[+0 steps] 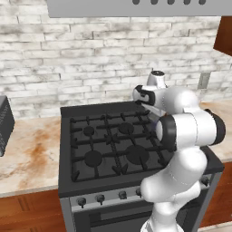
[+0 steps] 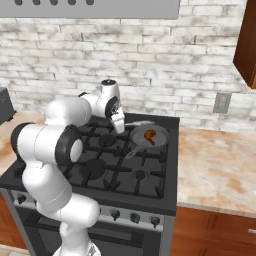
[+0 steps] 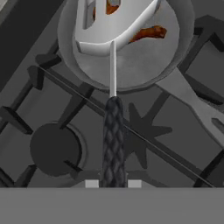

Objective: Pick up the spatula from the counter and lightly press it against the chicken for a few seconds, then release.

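1. A whitewashed brick wall (image 2: pixel 165 65), rough and mottled, runs across the far side of the kitchen.
2. A bench (image 2: pixel 215 170) of marbled tan stone, smooth and flat, lies to the left and right of the stove.
3. The stove (image 1: pixel 108 170) is matt black. It has six round burners under angular grates and a row of small knobs along its near front.
4. A round grey metal pan (image 2: pixel 137 140) with a low wall sits on the far right burner. Its long flat handle points near and left.
5. The spatula (image 3: pixel 113 37) is off the bench, so the pick-up looks done. It has a dark cross-hatched grip, a thin pale rod and a broad pale slotted blade. The blade hangs over the pan, above the chicken.
6. The hand (image 3: pixel 113 183) is pressed together, pinching the near end of the spatula's grip.
7. The chicken (image 3: pixel 151 33) is a small orange-brown lump lying in the pan, partly hidden under the blade. I cannot tell whether the blade touches it. The light press is probably just starting or about to start. The short hold and the release remain.
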